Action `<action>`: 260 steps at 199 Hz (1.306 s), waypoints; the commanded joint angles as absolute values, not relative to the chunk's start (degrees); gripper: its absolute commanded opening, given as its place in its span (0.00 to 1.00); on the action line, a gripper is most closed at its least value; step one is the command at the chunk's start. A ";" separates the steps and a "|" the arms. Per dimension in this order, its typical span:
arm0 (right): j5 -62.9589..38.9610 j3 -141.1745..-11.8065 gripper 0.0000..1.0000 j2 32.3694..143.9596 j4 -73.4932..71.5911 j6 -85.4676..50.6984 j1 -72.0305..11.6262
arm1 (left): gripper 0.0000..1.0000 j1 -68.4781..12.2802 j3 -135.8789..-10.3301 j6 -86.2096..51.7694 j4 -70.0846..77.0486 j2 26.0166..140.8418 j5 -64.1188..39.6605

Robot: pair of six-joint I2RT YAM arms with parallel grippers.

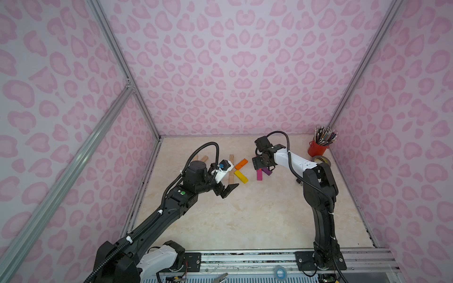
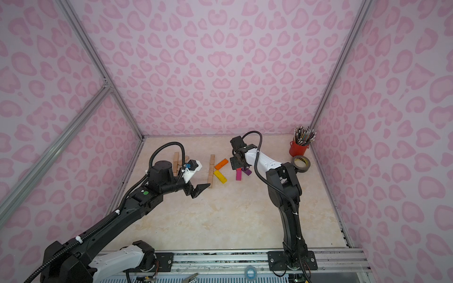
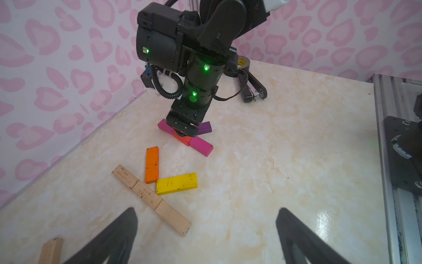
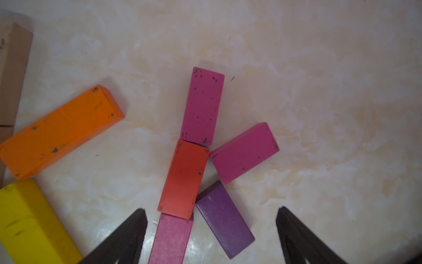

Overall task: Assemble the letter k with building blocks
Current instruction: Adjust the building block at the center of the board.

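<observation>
Building blocks lie toward the far edge of the surface [image 1: 245, 220], about mid-width, in two K-shaped groups. Coloured group: red block [image 4: 183, 179] flat, end to end between the far magenta block [image 4: 202, 106] and the near magenta block [image 4: 171, 238], one straight stem. Slanted magenta block [image 4: 244, 153] and purple block [image 4: 225, 219] fan off the red one's side, each meeting it at a corner. Your right gripper [image 4: 212, 209] hangs directly over this group, jaws spread wide, near magenta block showing between them with a gap on both sides, so nothing gripped. Just beside it toward the left edge you have the orange block [image 3: 152, 164] and yellow block [image 3: 177, 184] angled off a stem of three plain wood blocks [image 3: 150, 198]. Your left gripper [image 3: 206, 209] hovers by that stem's near end, jaws wide apart, empty. Loose plain blocks [image 1: 204, 159] lie further left. Red cup of pencils [image 1: 317, 148] and tape roll [image 1: 321, 160] sit in the far right corner.
</observation>
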State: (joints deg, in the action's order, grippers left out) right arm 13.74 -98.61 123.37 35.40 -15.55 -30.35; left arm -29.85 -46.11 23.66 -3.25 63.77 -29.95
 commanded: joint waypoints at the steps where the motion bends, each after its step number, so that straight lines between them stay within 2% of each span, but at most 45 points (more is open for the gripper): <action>1: 17.20 -99.14 0.89 124.70 36.39 -18.71 -30.63 | 0.97 -29.79 -46.56 23.55 -2.37 63.49 -29.97; 40: 17.78 -100.36 0.85 126.56 36.45 -21.19 -30.70 | 0.97 -29.79 -46.61 23.55 -2.37 63.54 -29.99; 260: 16.78 -101.41 0.83 129.11 36.47 -23.64 -30.70 | 0.97 -29.79 -46.66 23.48 -2.51 63.89 -30.01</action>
State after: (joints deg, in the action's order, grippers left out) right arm 16.49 -101.65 128.29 35.94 -23.35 -30.72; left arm -29.85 -46.11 23.66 -3.27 63.79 -29.82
